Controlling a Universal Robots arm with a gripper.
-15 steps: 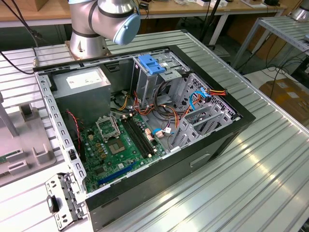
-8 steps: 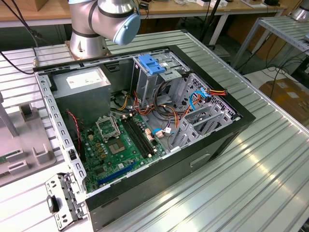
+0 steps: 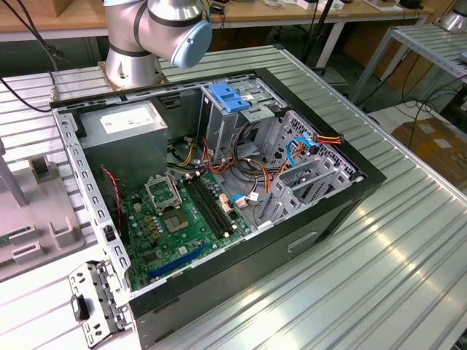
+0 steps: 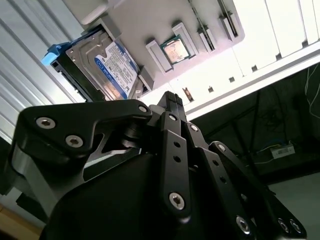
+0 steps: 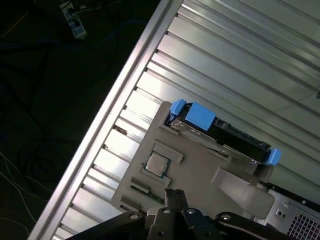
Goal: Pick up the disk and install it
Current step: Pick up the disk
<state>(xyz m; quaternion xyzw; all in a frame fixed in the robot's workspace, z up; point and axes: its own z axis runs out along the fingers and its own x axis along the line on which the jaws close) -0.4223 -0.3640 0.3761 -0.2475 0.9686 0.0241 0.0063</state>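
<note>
Exterior view is showing a black open-sided computer case [image 3: 321, 222] lying across the middle of the frame on a ribbed aluminium table [image 3: 387, 277]. Inside it, a green motherboard [image 3: 175, 219] is sitting at lower left and a grey power-supply box [image 3: 124, 131] at upper left. A blue plastic bracket [image 3: 230, 98] is resting atop the metal drive cage [image 3: 219, 135] at upper centre. A silver arm joint with a pale blue cap [image 3: 164, 25] is hanging at the top edge. A pale grey plastic fixture tray [image 3: 40, 219] is lying at the exterior view's left.

In both wrist views the black gripper [image 4: 170, 97] [image 5: 174, 192] is pointing toward this tray [image 4: 150, 20] [image 5: 200, 170]. Its fingertips seem to be pressing together with nothing between them, though the angle is steep.

The disk [image 4: 107, 67] [image 5: 220, 131], a flat grey-metal hard drive with a white-and-blue label and blue plastic rails, is standing on edge in a slot at the tray's end, apart from the gripper. A small square silver processor chip [image 4: 175, 50] [image 5: 156, 163] is lying in a nearby recess of the tray.
</note>
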